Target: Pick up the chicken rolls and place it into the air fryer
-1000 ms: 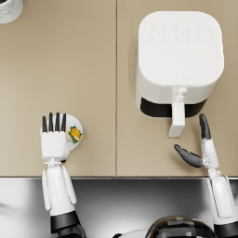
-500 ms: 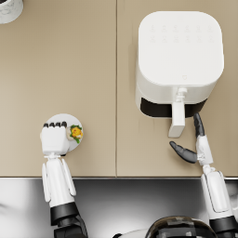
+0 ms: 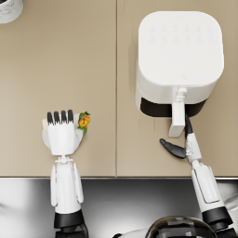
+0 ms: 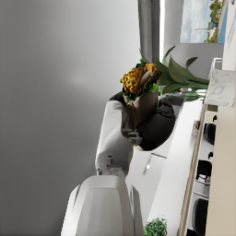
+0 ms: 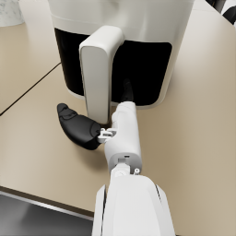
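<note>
**Roll in hand, fryer handle being reached**

The left hand now holds the chicken roll, lifted on its side over the plate. The right hand, fingers spread and empty, has moved up against the air fryer handle; opening the drawer probably comes next.

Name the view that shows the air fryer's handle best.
Right wrist view: the handle fills the frame close up, right hand beside it. Head view shows it small from above. Left wrist view misses it.
</note>
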